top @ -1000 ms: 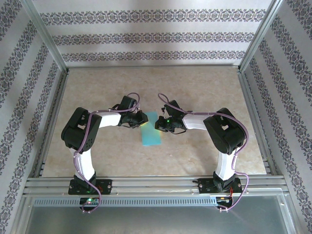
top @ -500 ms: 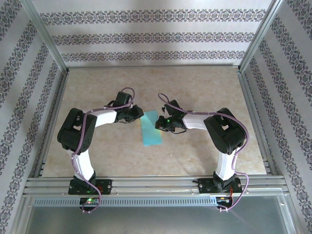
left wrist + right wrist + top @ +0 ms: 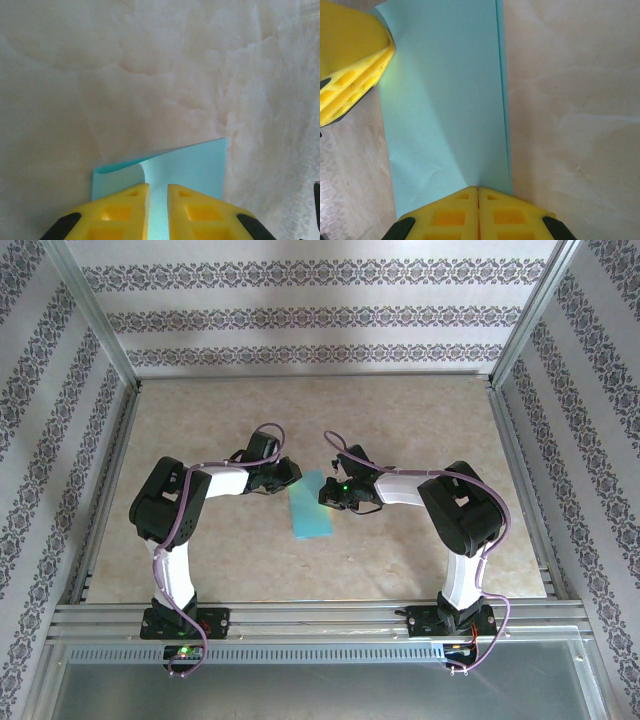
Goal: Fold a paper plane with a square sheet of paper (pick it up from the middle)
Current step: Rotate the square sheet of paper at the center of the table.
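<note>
Marble tabletop [image 3: 400, 420], teal folded paper [image 3: 309, 505] between left hand [image 3: 288, 476], right hand [image 3: 326, 496]

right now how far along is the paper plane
Early stage. Done: the teal paper lies folded in half as a narrow rectangle, two layers visible along its edge in the right wrist view. In hand: the right fingers are closed at one long edge, and the left fingers, slightly apart, are at the opposite edge, where a layer curls up. Left: no nose or wing folds are visible yet.
</note>
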You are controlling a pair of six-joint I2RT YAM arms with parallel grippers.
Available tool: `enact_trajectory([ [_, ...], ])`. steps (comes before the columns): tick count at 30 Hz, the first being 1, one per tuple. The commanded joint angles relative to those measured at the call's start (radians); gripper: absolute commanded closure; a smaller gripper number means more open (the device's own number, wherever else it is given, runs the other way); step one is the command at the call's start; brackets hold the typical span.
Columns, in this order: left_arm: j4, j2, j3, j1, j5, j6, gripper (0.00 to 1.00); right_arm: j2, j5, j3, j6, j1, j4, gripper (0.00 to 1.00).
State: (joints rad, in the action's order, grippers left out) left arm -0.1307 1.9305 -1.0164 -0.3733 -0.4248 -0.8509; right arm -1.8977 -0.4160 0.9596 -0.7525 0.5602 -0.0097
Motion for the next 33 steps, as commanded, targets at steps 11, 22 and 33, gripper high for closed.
enact_trajectory([
  [11, 0.151, 0.025, -0.079, 0.139, 0.088, 0.065, 0.82, -0.124, 0.258, -0.104, 0.034, -0.034, -0.316, 0.92],
  [22, 0.109, -0.117, -0.012, 0.082, -0.135, 0.047, 0.82, -0.057, 0.148, 0.077, 0.363, -0.051, -0.410, 0.90],
  [33, 0.040, -0.034, 0.004, 0.001, -0.203, 0.022, 0.84, -0.045, -0.010, 0.155, 0.377, -0.067, -0.404, 0.88],
])
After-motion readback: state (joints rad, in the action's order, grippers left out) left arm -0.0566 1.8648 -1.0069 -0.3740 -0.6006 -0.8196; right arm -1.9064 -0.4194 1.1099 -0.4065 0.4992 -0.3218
